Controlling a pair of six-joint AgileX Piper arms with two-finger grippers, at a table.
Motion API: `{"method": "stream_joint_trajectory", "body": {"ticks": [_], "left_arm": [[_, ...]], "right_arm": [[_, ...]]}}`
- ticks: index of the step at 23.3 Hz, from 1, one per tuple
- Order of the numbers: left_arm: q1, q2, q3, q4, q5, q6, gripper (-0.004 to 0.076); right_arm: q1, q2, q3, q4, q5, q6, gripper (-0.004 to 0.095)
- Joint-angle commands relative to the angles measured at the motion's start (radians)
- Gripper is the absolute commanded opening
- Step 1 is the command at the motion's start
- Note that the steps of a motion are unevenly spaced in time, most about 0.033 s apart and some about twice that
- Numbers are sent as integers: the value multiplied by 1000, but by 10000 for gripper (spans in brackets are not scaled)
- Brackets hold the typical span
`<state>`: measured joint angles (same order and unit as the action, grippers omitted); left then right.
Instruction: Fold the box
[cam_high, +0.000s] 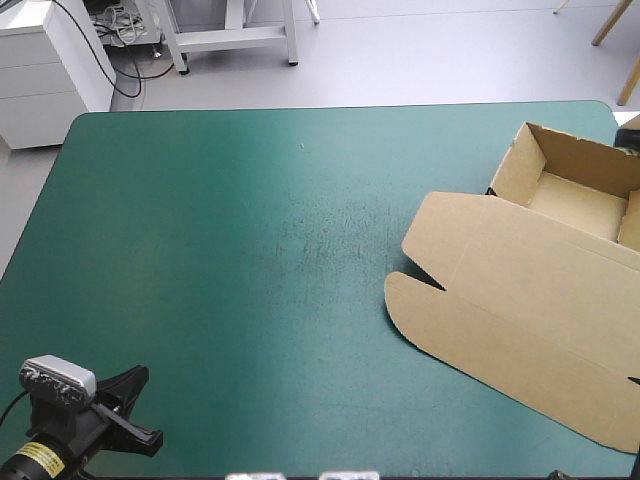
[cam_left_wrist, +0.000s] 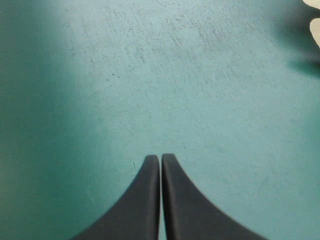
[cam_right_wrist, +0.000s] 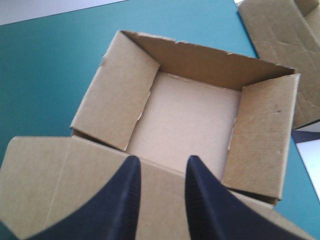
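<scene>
Surface (cam_high: 250, 250): box (cam_high: 535, 275) is seen at 3 o'clock, tray (cam_high: 575, 205) open, lid (cam_high: 500, 335) laid flat toward 7. Left hand (cam_left_wrist: 160, 157) is clenched at 7 o'clock; right hand (cam_right_wrist: 162, 165) is held released over the lid hinge.

Readable text: none in any view.
Yellow label (cam_high: 38, 460): on the left arm (cam_high: 75, 432), at 7 o'clock in the high view; its dark print is too small to read.
Box (cam_high: 520, 300): at 3 o'clock in the high view; no lettering or number can be made out on its brown board.
</scene>
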<state>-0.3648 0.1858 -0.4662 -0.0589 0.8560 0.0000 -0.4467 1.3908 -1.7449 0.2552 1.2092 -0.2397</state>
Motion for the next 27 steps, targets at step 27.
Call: {"method": "stream_joint_trajectory", "body": {"ticks": [27], "left_arm": [[-5, 13, -22, -15, -72, -9, -8]], "right_arm": [[194, -1097, 1248, -26, -435, -131, -16]]}}
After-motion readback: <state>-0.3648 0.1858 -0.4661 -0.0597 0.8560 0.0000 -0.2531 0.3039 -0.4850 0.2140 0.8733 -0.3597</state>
